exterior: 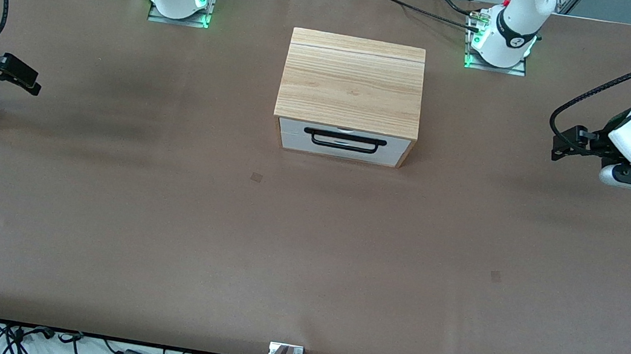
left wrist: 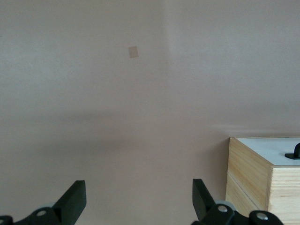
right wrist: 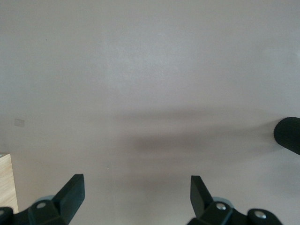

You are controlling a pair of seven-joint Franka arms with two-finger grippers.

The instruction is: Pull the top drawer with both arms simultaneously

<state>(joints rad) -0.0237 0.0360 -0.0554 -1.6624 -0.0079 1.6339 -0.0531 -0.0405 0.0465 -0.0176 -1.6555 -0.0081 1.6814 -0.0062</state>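
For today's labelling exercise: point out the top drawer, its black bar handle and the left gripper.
top drawer (exterior: pixel 296 136), front view, on the bare white front panel beside the handle.
black bar handle (exterior: pixel 345 137), front view, middle of the bar.
left gripper (left wrist: pixel 139 201), left wrist view, midway between its open fingertips, over bare table.

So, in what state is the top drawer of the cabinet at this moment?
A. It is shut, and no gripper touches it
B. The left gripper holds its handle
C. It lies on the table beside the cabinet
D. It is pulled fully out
A: the top drawer sits flush in the cabinet, while the left gripper and the right gripper hang open over the table's ends.
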